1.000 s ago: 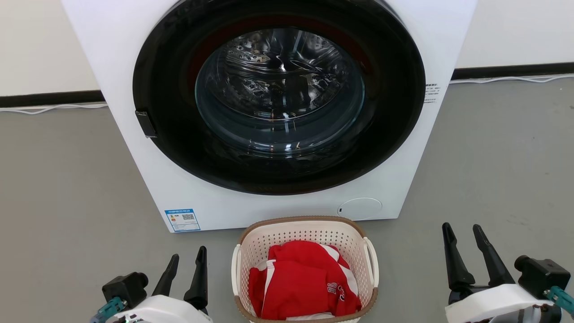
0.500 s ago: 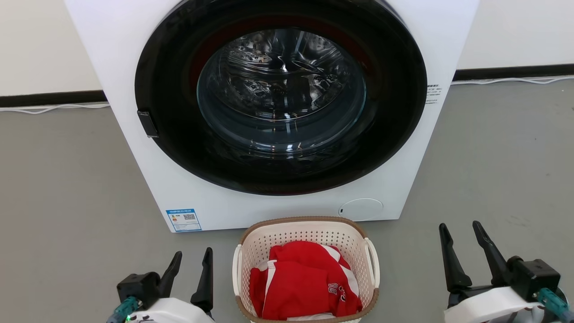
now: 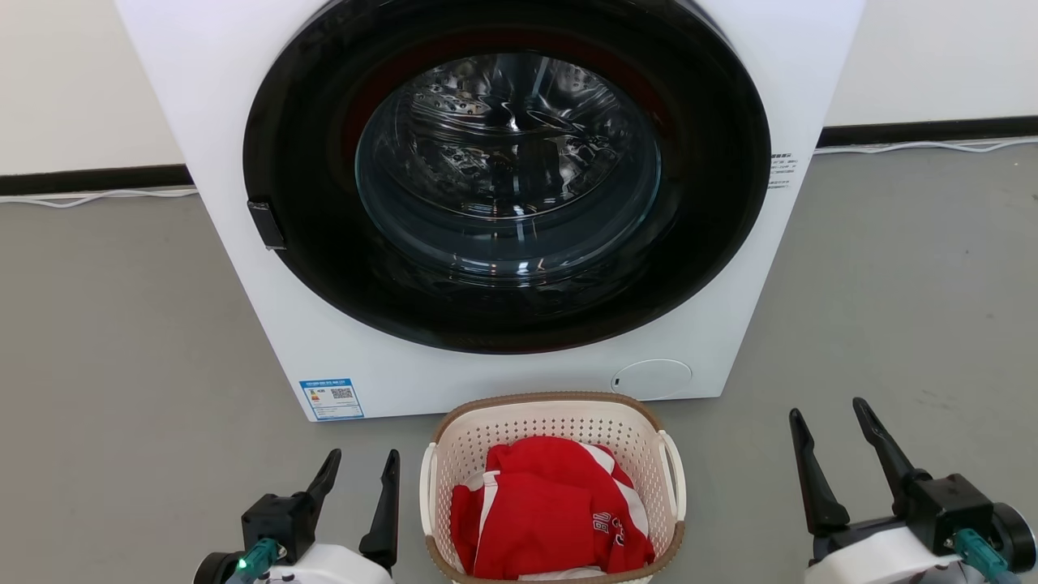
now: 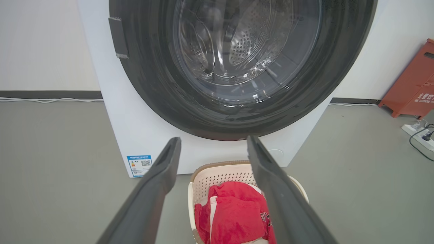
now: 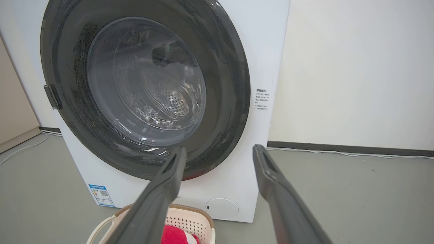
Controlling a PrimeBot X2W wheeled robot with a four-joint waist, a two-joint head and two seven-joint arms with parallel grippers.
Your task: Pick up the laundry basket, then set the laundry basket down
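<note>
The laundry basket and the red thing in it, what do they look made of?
The laundry basket looks like moulded plastic: cream matte walls with even rows of holes, smooth white handles; the brown woven-look rim is probably moulded too. The red garment looks like soft cloth, crumpled in folds.

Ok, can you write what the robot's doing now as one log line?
stage: before pickup | laundry basket: on floor, untouched | left gripper: open | right gripper: open
</note>
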